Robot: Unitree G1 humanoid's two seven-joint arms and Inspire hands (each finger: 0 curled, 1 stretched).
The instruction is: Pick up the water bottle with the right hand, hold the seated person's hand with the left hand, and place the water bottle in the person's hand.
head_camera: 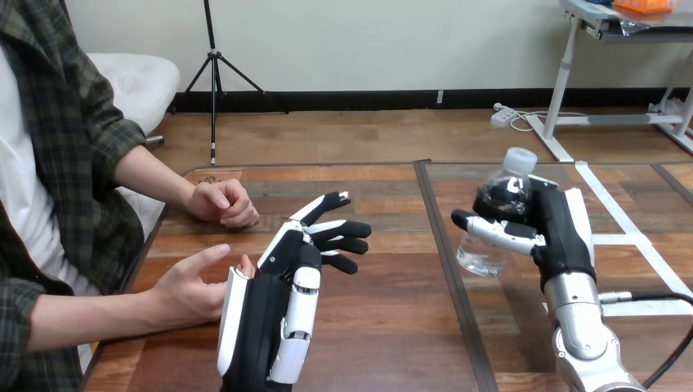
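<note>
The right hand [564,229] is clamped on the bottle [484,253] over the right half of the tabletop [392,327], well in from the near edge. Its thumb and fingers wrap the bottle's middle and hide it. The white cap [520,159] sticks out above them and the clear base below. It is hard to tell whether the base touches the tabletop or hangs just over it. The right forearm is cut off at the bottom right corner.

The left hand [274,302] stands on edge near the middle of the near edge, fingers straight and spread apart, pointing to the right. Its wrist is cut off at the bottom. The person's near hand [192,286] is open by the left edge, palm turned toward the left hand. Its fingertips reach that hand's white shell, but whether they touch cannot be made out. The person's far hand [221,202] rests loosely curled near the far left corner, apart from both robot hands.
</note>
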